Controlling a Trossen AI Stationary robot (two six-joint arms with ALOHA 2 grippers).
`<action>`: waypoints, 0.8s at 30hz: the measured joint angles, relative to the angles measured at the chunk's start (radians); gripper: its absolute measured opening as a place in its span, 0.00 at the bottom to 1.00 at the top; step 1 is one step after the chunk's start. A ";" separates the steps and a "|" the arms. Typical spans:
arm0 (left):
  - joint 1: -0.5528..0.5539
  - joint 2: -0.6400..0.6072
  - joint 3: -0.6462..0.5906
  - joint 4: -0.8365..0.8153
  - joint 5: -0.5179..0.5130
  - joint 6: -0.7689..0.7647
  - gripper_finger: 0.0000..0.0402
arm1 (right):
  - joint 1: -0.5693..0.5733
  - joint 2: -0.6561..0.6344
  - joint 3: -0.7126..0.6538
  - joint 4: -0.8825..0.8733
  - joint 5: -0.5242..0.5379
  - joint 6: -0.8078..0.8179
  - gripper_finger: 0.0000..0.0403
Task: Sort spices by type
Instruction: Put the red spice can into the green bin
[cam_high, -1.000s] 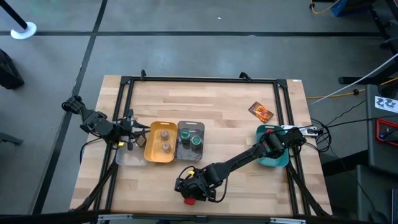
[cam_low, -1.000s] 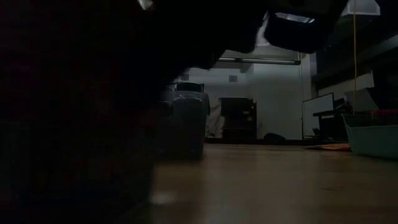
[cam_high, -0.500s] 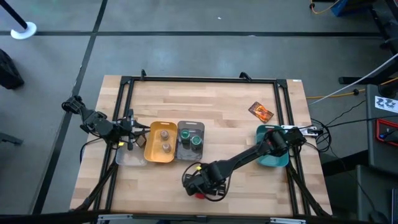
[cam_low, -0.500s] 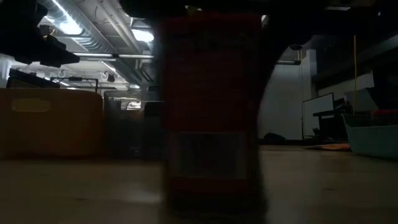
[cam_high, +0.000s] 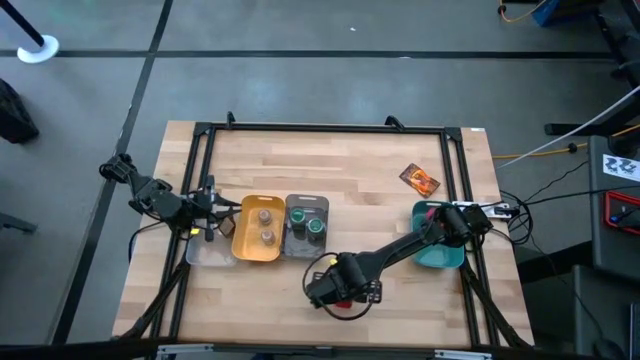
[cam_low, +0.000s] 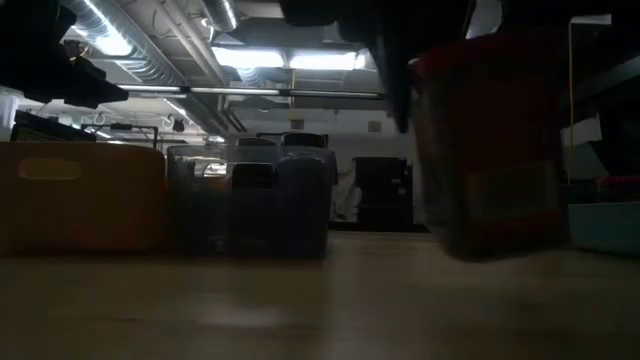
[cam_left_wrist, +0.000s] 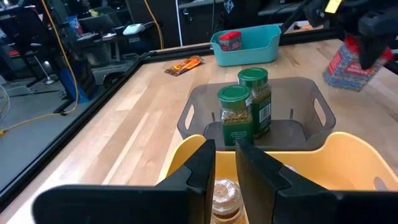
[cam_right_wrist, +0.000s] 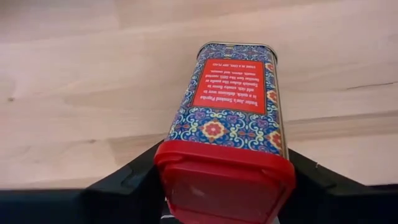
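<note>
My right gripper (cam_high: 340, 287) is shut on a red-lidded spice box with blue patterned sides (cam_right_wrist: 230, 118), near the table's front middle; the box also shows in the low view (cam_low: 490, 140). Two green-lidded jars (cam_left_wrist: 245, 109) stand in the grey tray (cam_high: 306, 225). Two tan jars (cam_high: 265, 224) stand in the yellow tray (cam_high: 250, 245). A second red box (cam_left_wrist: 231, 40) sits in the teal tray (cam_high: 437, 255). An orange packet (cam_high: 420, 180) lies flat at the far right. My left gripper (cam_left_wrist: 225, 165) waits by the yellow tray's left side, its fingers nearly together with nothing between them. My right gripper pinches the red box between its two fingers, on two opposite sides just below the red lid (cam_right_wrist: 171, 146). The fingers (cam_right_wrist: 124, 180) come from above, pointing steeply down. The box hangs lid end up, slightly tilted, and looks clear of the table.
A clear tray (cam_high: 205, 255) lies under the left arm at the table's left. The black frame rail (cam_high: 320, 128) runs round the table. Bare wood lies between the grey tray and the teal tray, and across the far half.
My right gripper has gone up and toward the table's right, a little away from the near edge, and has tipped to point more steeply down. The red box has come up off the table with it and now hangs nearly upright.
</note>
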 joint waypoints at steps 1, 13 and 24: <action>0.000 0.000 0.000 0.000 0.000 0.000 0.14 | 0.000 -0.002 0.000 -0.016 0.004 0.000 0.56; 0.000 0.000 0.000 0.000 0.000 0.000 0.14 | 0.000 -0.107 0.000 -0.214 0.048 -0.024 0.56; 0.000 0.000 0.000 0.000 0.000 0.000 0.14 | 0.000 -0.280 -0.040 -0.349 0.059 -0.052 0.56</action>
